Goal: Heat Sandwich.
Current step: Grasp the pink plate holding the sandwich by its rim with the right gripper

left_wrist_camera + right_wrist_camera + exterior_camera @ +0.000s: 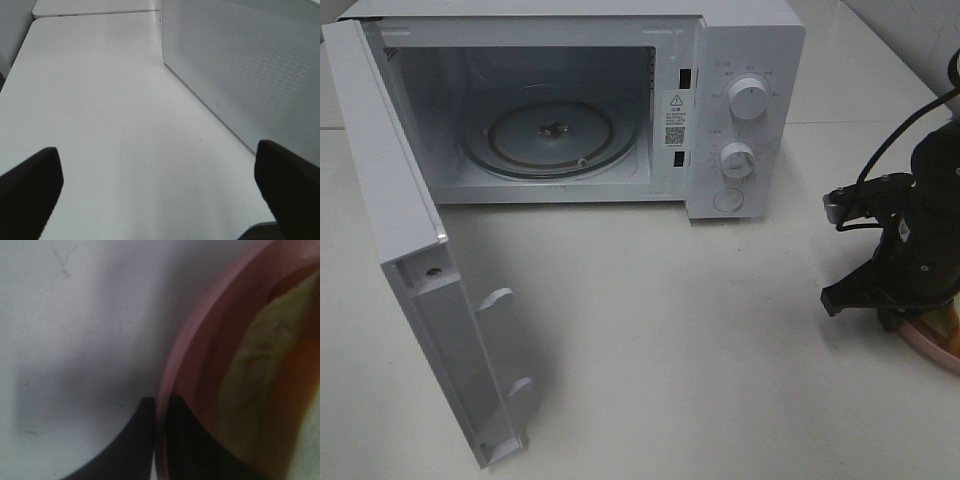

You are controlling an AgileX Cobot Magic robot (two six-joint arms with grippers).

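Note:
The sandwich (260,370), showing pale green filling and orange crust, lies on a round pink plate (200,340). In the exterior high view only a sliver of the plate (938,350) shows at the right edge, under the black right arm. My right gripper (159,407) has one finger outside the plate's rim and one inside it, pinched together on the rim. My left gripper (160,195) is open with nothing between its fingers, hovering over bare table beside the microwave's perforated side wall (240,75). It is outside the exterior high view.
The white microwave (740,60) stands at the back with its door (420,290) swung wide open toward the front left. Its glass turntable (552,130) is bare. Two knobs (748,98) sit on its right panel. White tabletop (680,350) lies between door and plate.

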